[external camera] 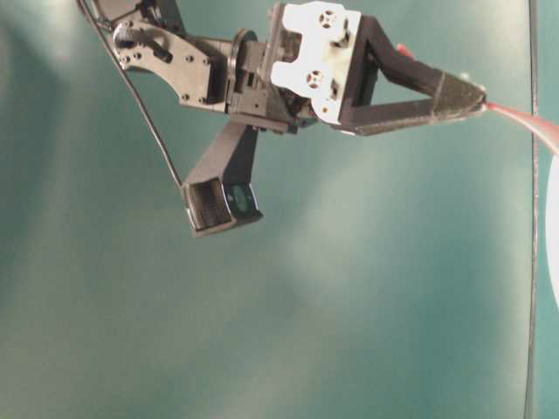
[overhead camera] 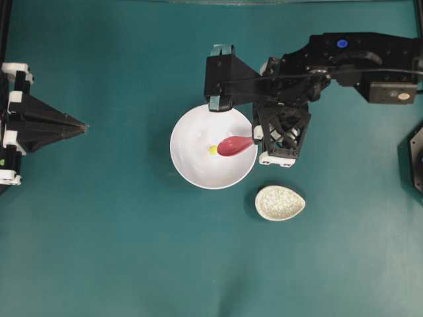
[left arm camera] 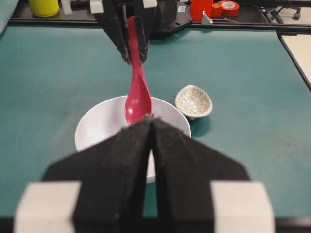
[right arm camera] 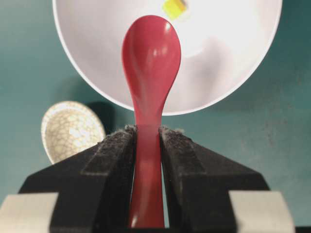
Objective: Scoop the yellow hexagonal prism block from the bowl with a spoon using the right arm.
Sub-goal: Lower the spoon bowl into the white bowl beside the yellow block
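Overhead view: the right arm's black gripper with white fittings (overhead camera: 261,140) pinches the short handle of the glossy pink-red soup spoon (overhead camera: 234,145), whose oval scoop reaches out over the large round white bowl (overhead camera: 192,168). The tiny bright yellow hexagonal block (overhead camera: 213,150) lies in the bowl, at the tip of the scoop. The speckled off-white teardrop spoon rest (overhead camera: 279,203) sits near the gripper, apart from the bowl.

Table-level view: the right gripper's fingers (external camera: 437,92) converge on the red handle.

Left wrist view: the left gripper (left arm camera: 151,121) has its black fingers pressed together, holding nothing.

Right wrist view: both pads clamp the spoon handle; the yellow block lies just past the scoop tip.
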{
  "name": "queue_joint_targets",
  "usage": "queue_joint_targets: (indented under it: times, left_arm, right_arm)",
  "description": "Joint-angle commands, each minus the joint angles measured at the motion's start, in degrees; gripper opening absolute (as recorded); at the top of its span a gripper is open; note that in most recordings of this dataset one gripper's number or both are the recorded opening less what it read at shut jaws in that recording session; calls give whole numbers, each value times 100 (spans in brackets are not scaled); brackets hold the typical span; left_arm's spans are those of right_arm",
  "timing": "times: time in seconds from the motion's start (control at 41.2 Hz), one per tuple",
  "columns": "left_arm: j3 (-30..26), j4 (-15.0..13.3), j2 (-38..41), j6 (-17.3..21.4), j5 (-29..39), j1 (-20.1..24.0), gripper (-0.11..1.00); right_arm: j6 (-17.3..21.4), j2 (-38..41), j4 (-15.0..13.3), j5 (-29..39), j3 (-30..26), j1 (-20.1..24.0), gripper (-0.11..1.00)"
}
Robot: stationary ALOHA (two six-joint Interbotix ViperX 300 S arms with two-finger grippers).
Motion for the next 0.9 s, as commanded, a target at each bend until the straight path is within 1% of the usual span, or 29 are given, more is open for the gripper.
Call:
queue_joint_targets:
  times: [0.0, 0.17, 0.437, 0.873]
  left_arm:
    - [-97, 18, 53, 0, -26, -9, 0]
    - [-97, 18, 53, 9, -26, 0, 0]
    - [-97, 18, 53, 9, -26, 0, 0]
    - [-105, 18, 53, 9, -26, -9, 0]
  right_arm:
    - [9, -62, -44, 9, -141, 0, 22]
    - [9, 53, -114, 35, -141, 0, 22]
    - [0, 246, -105, 114, -141, 9, 22]
    - [-9, 457, -105, -158, -141, 88, 22]
